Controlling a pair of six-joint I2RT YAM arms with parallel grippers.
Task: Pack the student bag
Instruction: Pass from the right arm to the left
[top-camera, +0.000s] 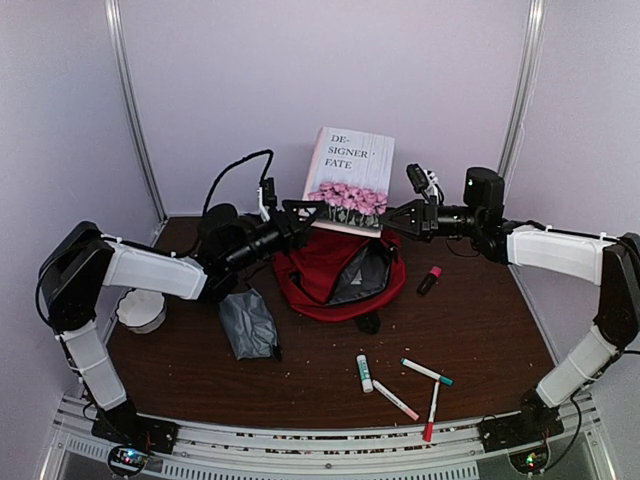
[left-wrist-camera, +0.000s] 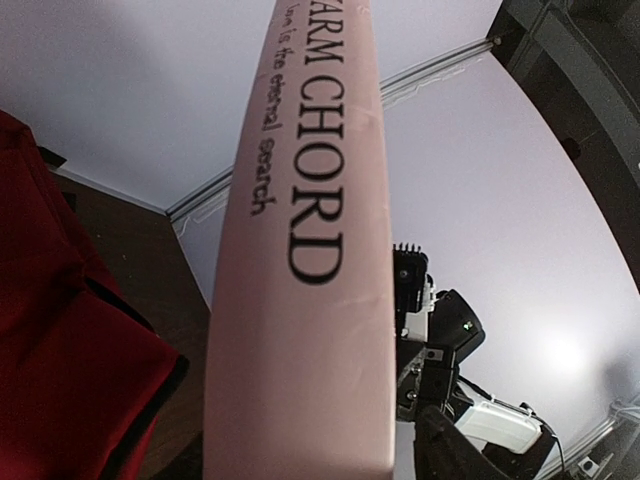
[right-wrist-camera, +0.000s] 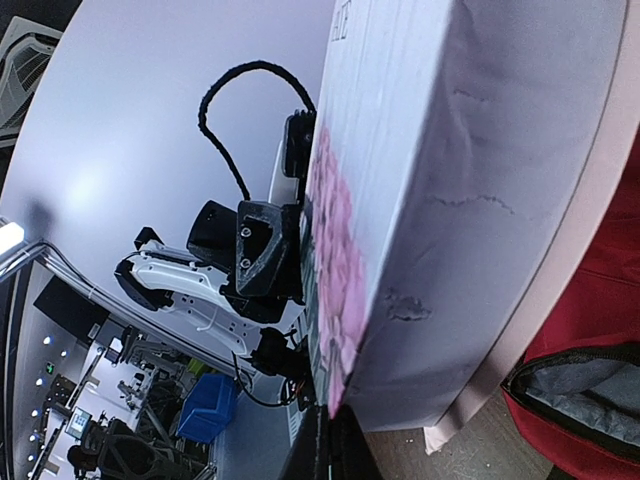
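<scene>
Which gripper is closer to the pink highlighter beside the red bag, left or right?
Right. The right gripper holds the book by its lower right corner, up and left of the pink highlighter in the top view. The left gripper is at its lower left corner, farther off.

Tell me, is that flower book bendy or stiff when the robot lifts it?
Likely stiff: the book stands flat with no sag. It looks thick, so probably fairly heavy. Upright above the student bag, it would probably tip if released.
</scene>
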